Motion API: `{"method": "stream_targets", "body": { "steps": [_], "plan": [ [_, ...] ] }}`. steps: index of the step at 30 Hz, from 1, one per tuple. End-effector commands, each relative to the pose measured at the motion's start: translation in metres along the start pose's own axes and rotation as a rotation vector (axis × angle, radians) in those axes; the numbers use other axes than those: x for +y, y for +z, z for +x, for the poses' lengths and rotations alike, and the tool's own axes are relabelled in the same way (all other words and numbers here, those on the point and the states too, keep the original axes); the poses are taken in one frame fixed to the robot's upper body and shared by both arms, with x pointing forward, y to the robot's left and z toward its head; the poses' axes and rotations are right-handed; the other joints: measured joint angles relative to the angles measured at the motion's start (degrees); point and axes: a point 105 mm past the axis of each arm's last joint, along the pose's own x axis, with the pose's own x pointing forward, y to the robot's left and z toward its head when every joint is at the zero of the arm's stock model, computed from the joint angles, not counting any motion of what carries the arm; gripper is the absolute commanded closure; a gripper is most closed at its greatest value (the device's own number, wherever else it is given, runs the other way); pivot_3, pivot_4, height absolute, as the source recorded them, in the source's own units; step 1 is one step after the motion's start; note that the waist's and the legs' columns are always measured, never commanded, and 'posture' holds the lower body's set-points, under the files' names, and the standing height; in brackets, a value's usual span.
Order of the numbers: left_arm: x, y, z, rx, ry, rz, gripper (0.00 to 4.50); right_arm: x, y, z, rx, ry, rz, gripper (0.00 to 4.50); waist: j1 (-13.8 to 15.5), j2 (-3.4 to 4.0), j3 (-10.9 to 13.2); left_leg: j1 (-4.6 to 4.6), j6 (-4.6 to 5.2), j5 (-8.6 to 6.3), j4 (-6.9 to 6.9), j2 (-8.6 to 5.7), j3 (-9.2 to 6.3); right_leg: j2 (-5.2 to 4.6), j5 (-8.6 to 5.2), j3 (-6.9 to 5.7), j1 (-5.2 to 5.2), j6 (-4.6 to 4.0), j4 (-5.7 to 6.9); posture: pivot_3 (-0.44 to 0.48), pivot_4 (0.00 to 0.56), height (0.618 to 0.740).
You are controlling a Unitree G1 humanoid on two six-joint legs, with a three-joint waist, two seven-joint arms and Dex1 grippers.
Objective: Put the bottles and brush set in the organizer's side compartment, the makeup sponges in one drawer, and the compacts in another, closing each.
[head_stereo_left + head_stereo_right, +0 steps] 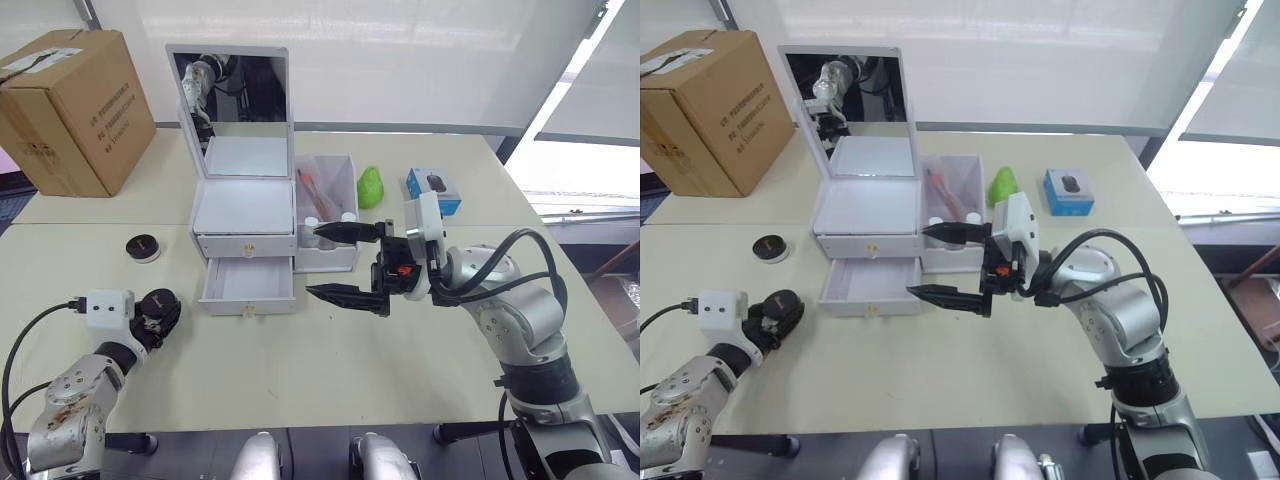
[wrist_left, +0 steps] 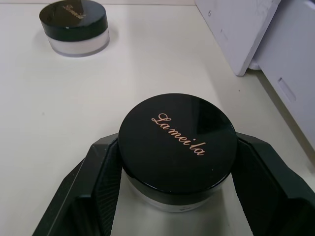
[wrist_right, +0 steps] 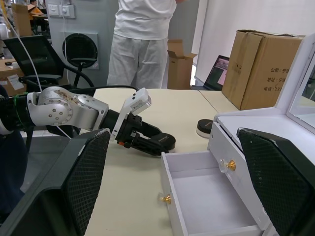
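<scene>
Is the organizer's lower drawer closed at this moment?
No. The lower drawer stands pulled out and empty below the shut upper drawer, with the right gripper open beside it.

The scene is bright and evenly lit; strong daylight comes through the white window blinds behind the table, and they look almost burned out. Shadows on the table are soft and weak. The black lid of the compact shows a mild sheen. The near fingers in the right wrist view are slightly blurred
</scene>
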Motion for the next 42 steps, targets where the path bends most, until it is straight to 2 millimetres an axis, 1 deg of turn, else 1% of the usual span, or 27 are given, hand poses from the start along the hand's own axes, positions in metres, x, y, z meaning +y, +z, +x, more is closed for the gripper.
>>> {"method": "stream_targets", "body": {
  "steps": [1,4,6,8,10,13,16,20,29,42],
  "plan": [
    [0.004,0.028,-0.007,-0.101,0.016,0.024,1.6,0.002,0.007,0.0,-0.011,0.002,-0.027,0.0,0.0,0.0,0.0,0.0,0.0,0.0,0.0,0.0,0.0,0.0,0.0,0.0,0.0,0.0,0.0,0.0,0.15,0.722],
    [0.014,0.052,-0.017,-0.196,0.03,0.042,1.6,0.001,0.005,-0.001,-0.003,-0.006,-0.025,0.0,-0.1,0.0,0.0,0.0,0.0,0.0,0.0,0.01,-0.01,0.01,0.0,0.0,-0.02,-0.01,0.0,0.0,0.15,0.722],
    [0.013,0.066,-0.023,-0.25,-0.004,0.055,1.6,0.001,0.004,-0.002,0.005,-0.011,-0.025,0.0,0.0,0.0,0.0,0.0,0.0,0.0,0.0,0.01,-0.01,0.01,-0.01,0.0,-0.02,-0.03,0.0,0.0,0.15,0.722],
    [0.001,0.083,-0.028,-0.314,-0.104,0.069,1.6,0.001,0.003,-0.003,0.009,-0.015,-0.022,0.0,0.0,0.02,0.0,0.0,0.0,0.0,0.0,0.0,-0.01,0.0,-0.05,-0.01,-0.02,-0.09,-0.01,0.0,0.15,0.722],
    [-0.019,0.089,-0.029,-0.321,-0.248,0.084,1.6,0.001,0.0,-0.002,0.015,-0.016,-0.018,0.0,0.1,0.02,0.0,-0.04,0.0,0.0,0.0,-0.01,0.01,-0.04,-0.11,-0.01,-0.02,-0.17,-0.02,0.0,0.15,0.722],
    [-0.037,0.081,-0.027,-0.258,-0.392,0.099,1.6,0.002,-0.003,-0.001,0.02,-0.019,-0.017,0.0,0.1,0.04,0.0,-0.02,-0.01,0.0,0.0,-0.02,0.04,-0.07,-0.12,-0.01,0.01,-0.17,-0.03,0.0,0.15,0.722],
    [-0.042,0.071,-0.019,-0.201,-0.45,0.131,1.6,0.002,-0.004,0.0,0.019,-0.028,-0.018,0.0,0.0,0.07,0.0,-0.02,0.0,0.0,-0.01,-0.01,0.02,-0.01,-0.14,0.0,-0.02,-0.14,-0.01,0.0,0.15,0.722],
    [-0.049,0.07,-0.007,-0.175,-0.51,0.172,1.6,0.005,-0.005,-0.001,0.02,-0.054,-0.013,0.0,0.0,0.06,0.0,-0.01,0.0,0.0,0.0,0.0,-0.01,0.05,-0.14,0.03,-0.03,-0.14,0.0,0.0,0.15,0.722],
    [-0.062,0.066,0.007,-0.138,-0.607,0.207,1.6,0.009,-0.008,-0.005,0.029,-0.095,-0.006,0.0,0.0,0.06,0.0,-0.02,0.0,0.0,0.0,-0.01,0.01,0.04,-0.11,0.05,-0.02,-0.07,-0.02,0.0,0.15,0.722],
    [-0.077,0.057,0.023,-0.115,-0.66,0.255,1.6,0.012,-0.009,-0.007,0.03,-0.126,0.0,0.0,0.0,0.05,0.0,-0.01,0.0,0.0,0.0,-0.01,0.0,0.05,-0.07,0.07,-0.01,0.02,-0.01,0.0,0.15,0.722]
  ]
}}
